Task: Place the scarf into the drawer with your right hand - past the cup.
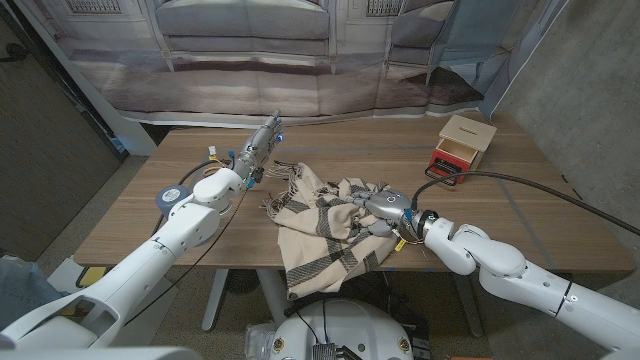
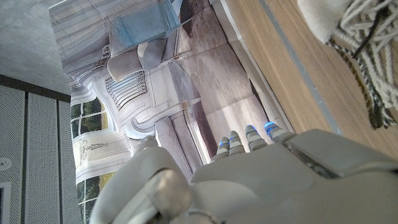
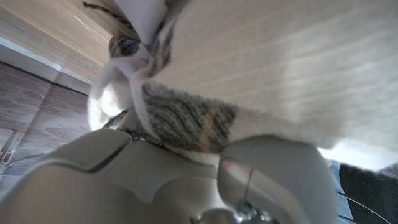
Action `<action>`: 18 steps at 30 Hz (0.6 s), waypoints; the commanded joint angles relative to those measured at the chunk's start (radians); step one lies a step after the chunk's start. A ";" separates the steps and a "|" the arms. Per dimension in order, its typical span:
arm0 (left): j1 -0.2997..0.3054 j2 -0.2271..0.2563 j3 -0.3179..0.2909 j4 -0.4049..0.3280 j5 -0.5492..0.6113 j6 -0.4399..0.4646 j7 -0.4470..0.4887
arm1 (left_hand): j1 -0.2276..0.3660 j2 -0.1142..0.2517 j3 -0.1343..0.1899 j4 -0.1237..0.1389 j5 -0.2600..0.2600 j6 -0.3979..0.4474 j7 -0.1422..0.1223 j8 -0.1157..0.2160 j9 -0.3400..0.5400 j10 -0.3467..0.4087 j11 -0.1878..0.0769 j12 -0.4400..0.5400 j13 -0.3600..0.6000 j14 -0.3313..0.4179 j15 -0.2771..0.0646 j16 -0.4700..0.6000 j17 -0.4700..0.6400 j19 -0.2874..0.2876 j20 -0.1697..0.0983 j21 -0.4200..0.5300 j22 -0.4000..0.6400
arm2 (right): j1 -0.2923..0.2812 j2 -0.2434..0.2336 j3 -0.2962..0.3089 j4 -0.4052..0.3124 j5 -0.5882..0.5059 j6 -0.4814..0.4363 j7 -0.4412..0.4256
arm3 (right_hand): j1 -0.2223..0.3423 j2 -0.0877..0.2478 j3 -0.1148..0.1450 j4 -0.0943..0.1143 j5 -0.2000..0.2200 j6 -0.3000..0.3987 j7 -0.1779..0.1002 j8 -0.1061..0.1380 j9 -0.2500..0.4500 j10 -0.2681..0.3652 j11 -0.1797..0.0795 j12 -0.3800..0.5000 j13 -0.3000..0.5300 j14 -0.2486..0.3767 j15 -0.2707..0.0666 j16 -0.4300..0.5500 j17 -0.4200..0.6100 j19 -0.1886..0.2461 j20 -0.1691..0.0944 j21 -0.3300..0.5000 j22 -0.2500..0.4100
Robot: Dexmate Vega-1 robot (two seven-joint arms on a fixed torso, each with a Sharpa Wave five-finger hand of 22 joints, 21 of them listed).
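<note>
A cream scarf (image 1: 320,225) with dark stripes and fringes lies crumpled at the table's middle, one end hanging over the front edge. My right hand (image 1: 388,212) is at the scarf's right side with its fingers buried in the folds. In the right wrist view a bunch of the scarf (image 3: 280,62) is gripped against that hand (image 3: 155,180). A small wooden drawer (image 1: 460,145) with a red front stands open at the back right. My left hand (image 1: 258,150) stands behind the scarf's left end, fingers straight, holding nothing. The scarf's fringe (image 2: 367,56) shows beside the left hand (image 2: 280,180).
The wooden table (image 1: 170,230) has bare surface on its left half and between the scarf and the drawer. A printed backdrop hangs just behind the far edge. A black cable runs from the right arm toward the drawer.
</note>
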 commanded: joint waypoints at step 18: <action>-0.007 0.011 -0.011 0.001 -0.005 -0.001 -0.007 | 0.002 0.010 -0.010 0.000 0.006 0.002 0.000 -0.002 0.003 0.002 -0.005 -0.001 0.004 -0.004 -0.003 -0.004 0.003 -0.008 0.012 -0.002 0.005 | 0.031 0.046 -0.013 0.030 0.015 -0.012 -0.052 | 0.215 0.123 0.066 -0.023 -0.092 0.285 0.000 0.112 0.041 0.240 -0.048 0.127 0.057 0.296 -0.168 0.119 0.116 0.159 -0.185 0.103 0.052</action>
